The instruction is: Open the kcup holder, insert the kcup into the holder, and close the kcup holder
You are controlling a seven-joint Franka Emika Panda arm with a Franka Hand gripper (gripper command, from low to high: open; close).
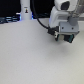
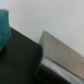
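Note:
In the exterior view my gripper (image 1: 65,36) hangs over the white table at the view's right, near the back. Small green pads sit at its fingertips, and the two fingers stand apart. The wrist view is blurred: a green finger pad shows at one edge, beside a black boxy surface (image 2: 20,60) and a grey slanted panel (image 2: 60,50) that may belong to the kcup holder. I cannot make out the kcup holder in the exterior view.
The white table (image 1: 30,55) fills most of the exterior view. A white upright stand (image 1: 24,10) and dark equipment (image 1: 7,19) are along the back edge at the view's left.

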